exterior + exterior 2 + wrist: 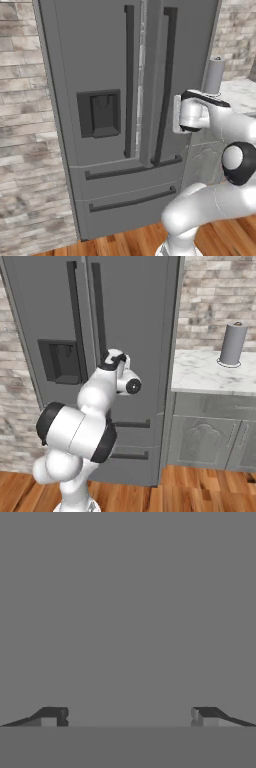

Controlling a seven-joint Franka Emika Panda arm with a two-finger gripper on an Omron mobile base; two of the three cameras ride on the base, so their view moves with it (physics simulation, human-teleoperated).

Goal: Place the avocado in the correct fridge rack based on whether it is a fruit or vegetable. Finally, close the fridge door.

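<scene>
The grey fridge (100, 60) (135, 306) stands with its left upper door shut and the right one slightly ajar, so the fridge rack is hidden behind them. The avocado is out of view. My gripper (129, 717) is open, its two dark fingertips (55, 716) wide apart with nothing between them. It faces the flat grey face of the right door at close range. In the left base view the hand (192, 112) sits in front of that door, just right of the long vertical door handle (165, 85). In the right base view the hand (122, 373) is at mid-door height, right of the handle (99, 311).
A grey paper-towel cylinder (215, 75) (233, 344) stands on the marble counter (200, 373) right of the fridge, above grey cabinets (210, 436). A water dispenser (99, 113) is set in the left door. Two drawers with bar handles (132, 200) lie below. The floor is wooden.
</scene>
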